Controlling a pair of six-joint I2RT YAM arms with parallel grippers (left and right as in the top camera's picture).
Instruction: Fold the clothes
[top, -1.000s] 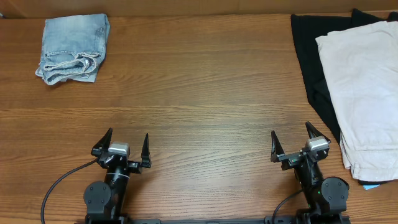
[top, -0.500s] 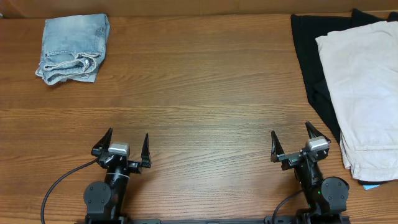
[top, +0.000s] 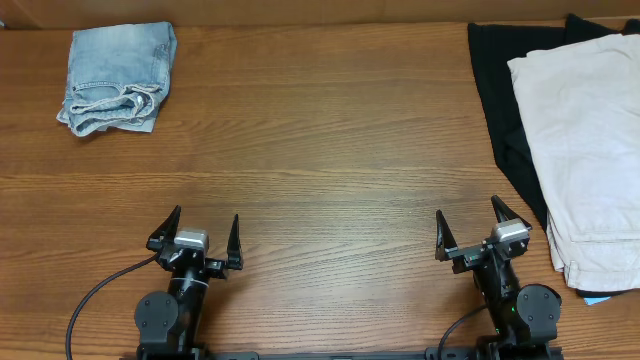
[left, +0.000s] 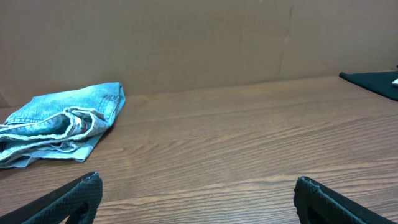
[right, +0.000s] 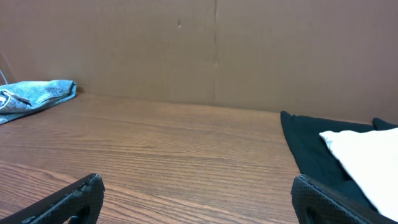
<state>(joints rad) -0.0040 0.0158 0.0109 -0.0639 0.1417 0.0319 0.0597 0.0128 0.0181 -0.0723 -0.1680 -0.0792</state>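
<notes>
- Nothing has moved since the earlier overhead frames: both arms and all the cloth lie as they did.
- Overhead: the cream shorts lie flat at the table's right edge, resting on the black garments, partly cut off by the frame. The right gripper sits near the shorts' lower left corner, fingers spread, holding nothing. The left gripper is well apart from the shorts, also spread and empty. The denim garment lies farthest from the shorts.
- Left wrist: its fingers stand wide over bare wood; only a sliver of the shorts shows here, at the right edge.
- Right wrist: fingers wide; the shorts show as a pale patch ahead to the right.
- Judgement: the step in hand is fetching the shorts. The right arm should pinch only the cream layer at the near edge, not the black cloth beneath, then drag it onto the open wood beside the shorts where both arms can reach.
</notes>
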